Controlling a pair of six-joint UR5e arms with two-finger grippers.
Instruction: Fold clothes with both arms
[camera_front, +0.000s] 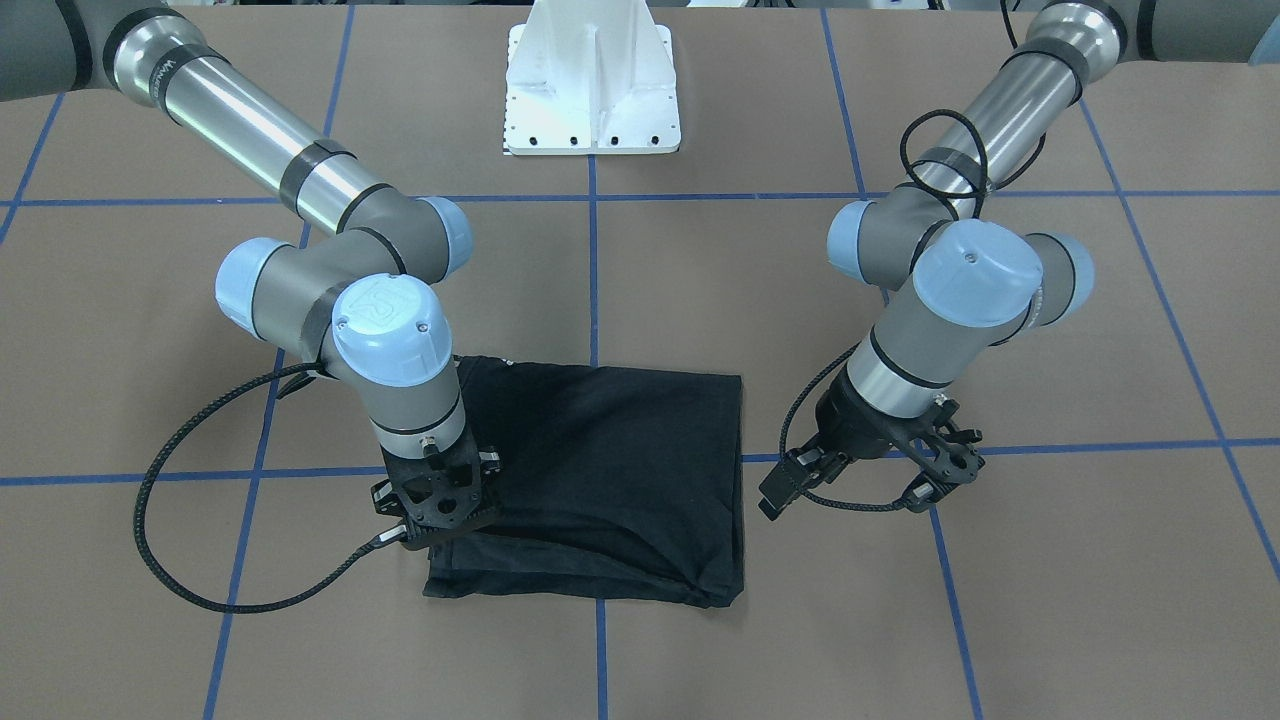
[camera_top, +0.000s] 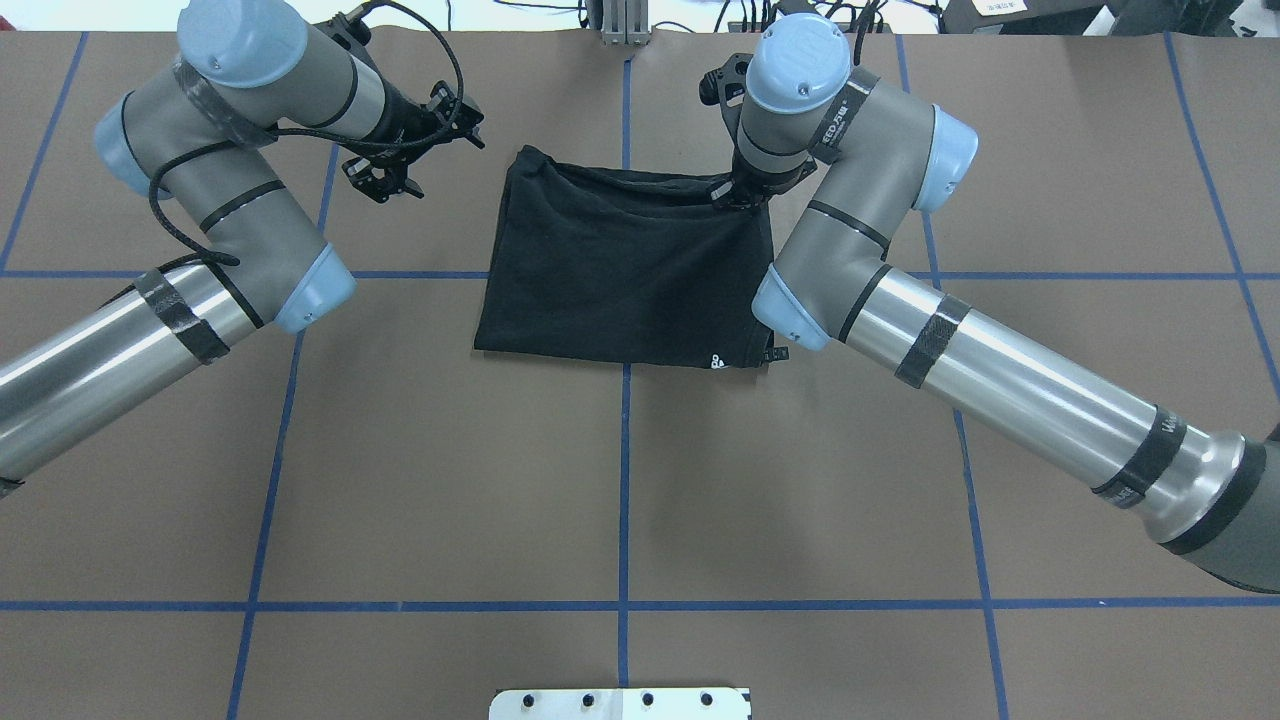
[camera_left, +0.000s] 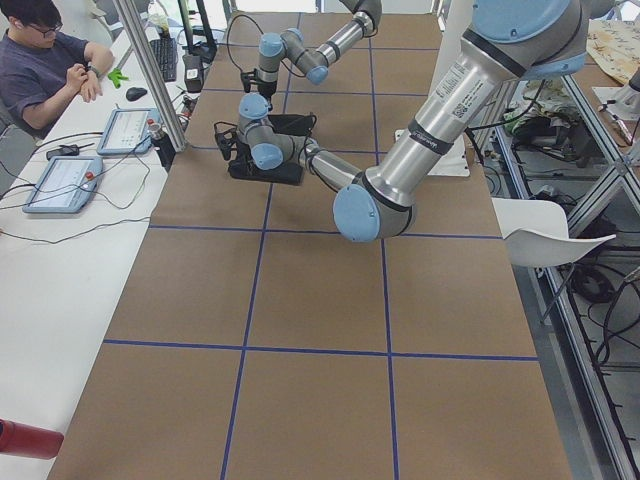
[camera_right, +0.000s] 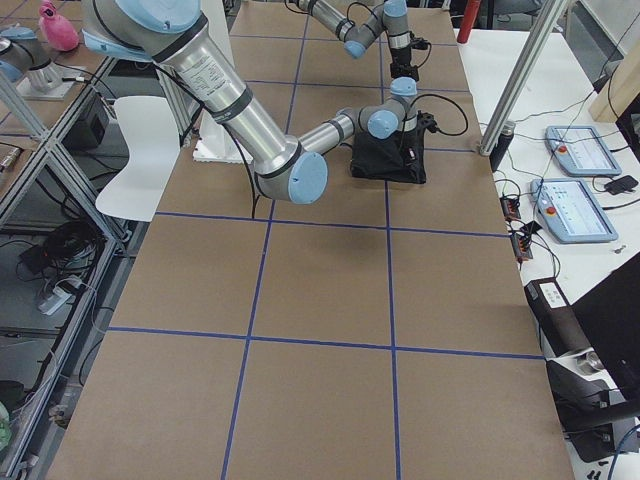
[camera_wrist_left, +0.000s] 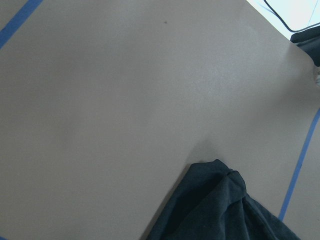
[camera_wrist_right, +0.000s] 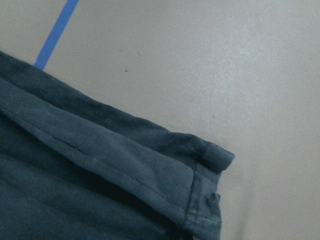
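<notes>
Right pincer (camera_front: 437, 515) sat on near corner of folded T-shirt (camera_front: 620, 470); couldn't tell grip, fingers hidden. Left pincer (camera_front: 850, 497) hung spread wide, empty, just off opposite edge. Shirt's long axis ran between them.

Shirt (camera_front: 620, 460): plain black, one small white mark (camera_top: 716, 361) at a hem corner. Table (camera_front: 700, 300): brown, gridded with blue tape (camera_front: 593, 280). Left arm (camera_front: 960, 290) and right arm (camera_front: 300, 170): silver-grey tubes, grey joints, light-blue caps, black bands. Left gripper (camera_front: 858, 490) and right gripper (camera_front: 440, 535): black. Cable (camera_front: 150, 500): black. Base plate (camera_front: 592, 90): white.
</notes>
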